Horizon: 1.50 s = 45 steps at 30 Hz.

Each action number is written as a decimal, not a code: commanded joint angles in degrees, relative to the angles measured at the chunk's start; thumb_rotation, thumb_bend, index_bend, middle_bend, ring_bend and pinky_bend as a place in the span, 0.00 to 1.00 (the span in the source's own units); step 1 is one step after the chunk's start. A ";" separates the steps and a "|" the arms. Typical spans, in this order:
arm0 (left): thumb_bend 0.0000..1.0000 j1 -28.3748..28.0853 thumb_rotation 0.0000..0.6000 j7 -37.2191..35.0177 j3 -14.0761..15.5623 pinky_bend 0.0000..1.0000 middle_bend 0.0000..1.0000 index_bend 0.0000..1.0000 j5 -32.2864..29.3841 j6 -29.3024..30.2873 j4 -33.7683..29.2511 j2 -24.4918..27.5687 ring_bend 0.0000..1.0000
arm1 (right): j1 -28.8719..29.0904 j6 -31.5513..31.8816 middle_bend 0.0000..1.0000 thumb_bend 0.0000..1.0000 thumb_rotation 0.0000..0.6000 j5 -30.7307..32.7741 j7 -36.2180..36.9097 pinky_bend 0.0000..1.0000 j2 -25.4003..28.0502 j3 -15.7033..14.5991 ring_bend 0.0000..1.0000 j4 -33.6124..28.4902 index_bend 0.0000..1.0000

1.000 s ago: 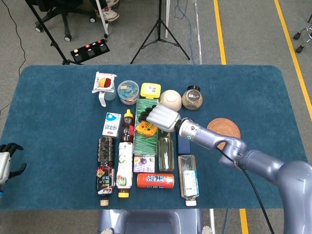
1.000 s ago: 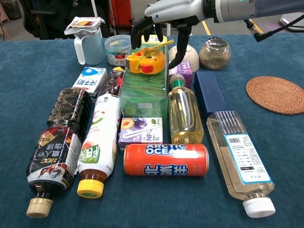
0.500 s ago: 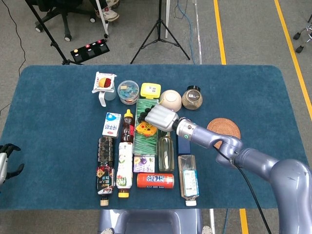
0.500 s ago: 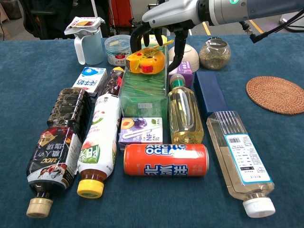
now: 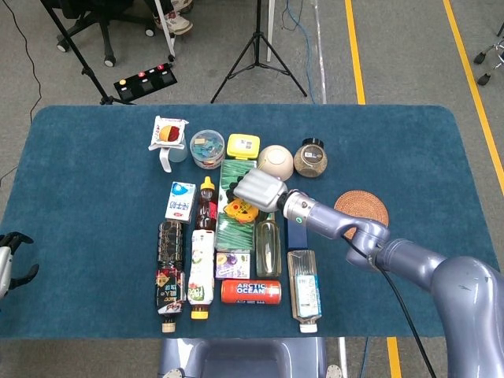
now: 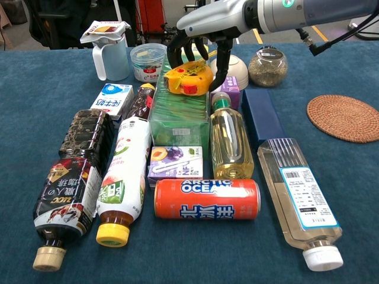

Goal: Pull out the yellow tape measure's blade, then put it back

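The right hand (image 6: pixel 198 44) reaches in from 3 o'clock and curls its fingers (image 6: pixel 176 48) down around the yellow tape measure (image 6: pixel 189 78), with the thumb side at the case's 3 o'clock edge. Contact appears made, so the hand is judged to grip the case, though the far side is hidden.

Compared with half a second ago, the tape measure has tipped: it now sits tilted under the hand, its red button area facing the chest camera, where before it lay flatter on the green box (image 6: pixel 179 115). This indicates that the grasp has begun to load the case. The blade is not yet drawn out.

The tape measure sits on top of the green box, near the centre of the cluster on the counter (image 5: pixel 94 197). At its 3 o'clock stands the clear bottle with the green cap (image 6: pixel 230 142); at 1 o'clock lies the beige bowl (image 5: pixel 276 160).

The left hand (image 5: pixel 9 256) rests at the counter's 9 o'clock edge, well apart from the work, fingers spread and holding nothing. It will likely be needed to draw the blade.
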 commanded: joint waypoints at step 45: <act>0.25 -15.88 1.00 -2.75 -1.82 0.31 0.29 0.33 11.22 -14.62 -18.70 13.77 0.22 | -20.21 11.26 0.58 0.20 1.00 22.82 -19.13 0.69 18.57 4.12 0.66 -32.09 0.60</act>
